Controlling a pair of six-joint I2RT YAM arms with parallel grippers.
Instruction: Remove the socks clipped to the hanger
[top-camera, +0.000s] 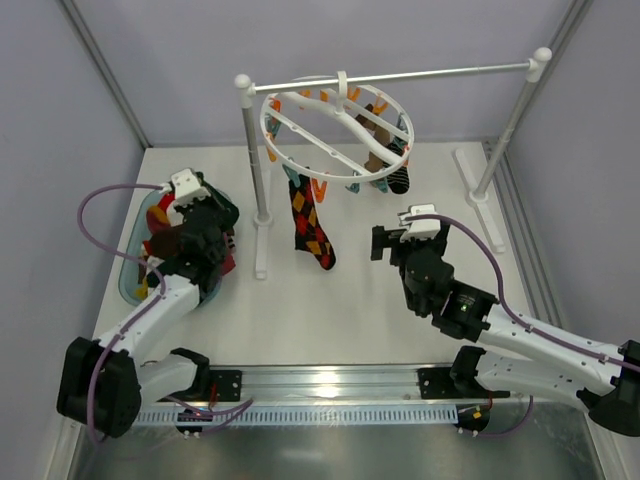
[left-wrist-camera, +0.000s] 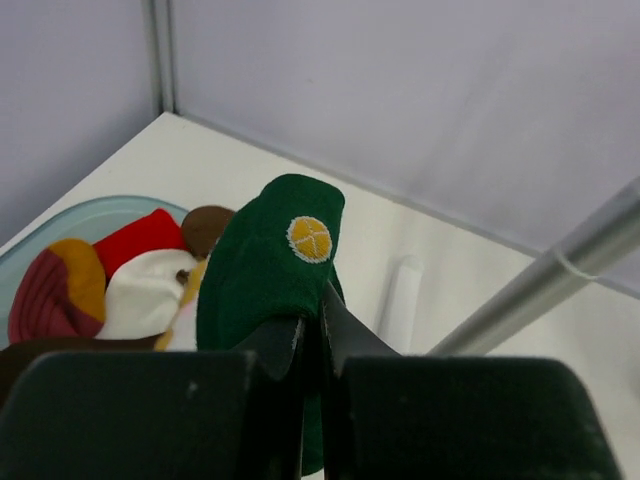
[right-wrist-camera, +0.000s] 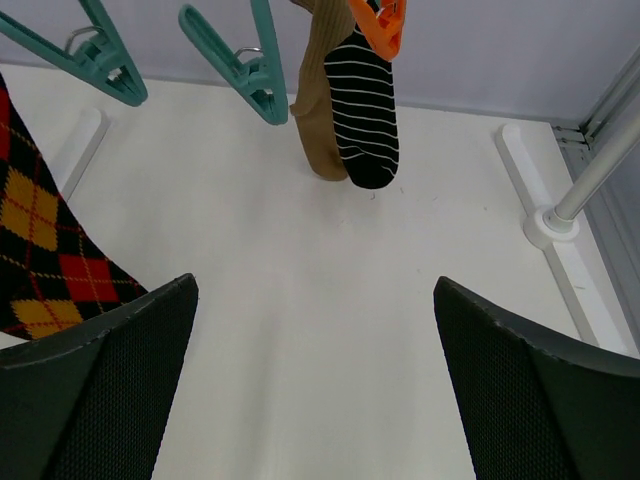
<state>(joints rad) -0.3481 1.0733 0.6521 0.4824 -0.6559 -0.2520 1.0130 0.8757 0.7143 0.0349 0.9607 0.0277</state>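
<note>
The round white hanger hangs by its hook from the metal bar. A red-orange diamond sock is clipped at its near rim and hangs low. A black-white striped sock and a brown sock hang together at the right rim, the striped one under an orange clip. My left gripper is shut on a dark green sock, held over the teal tray. In front of the hanging pair my right gripper stands open with nothing between its fingers.
The teal tray at the left holds several loose socks, red, white and maroon among them. The rack's white posts and metal bar frame the hanger. Bare teal clips dangle near the brown sock.
</note>
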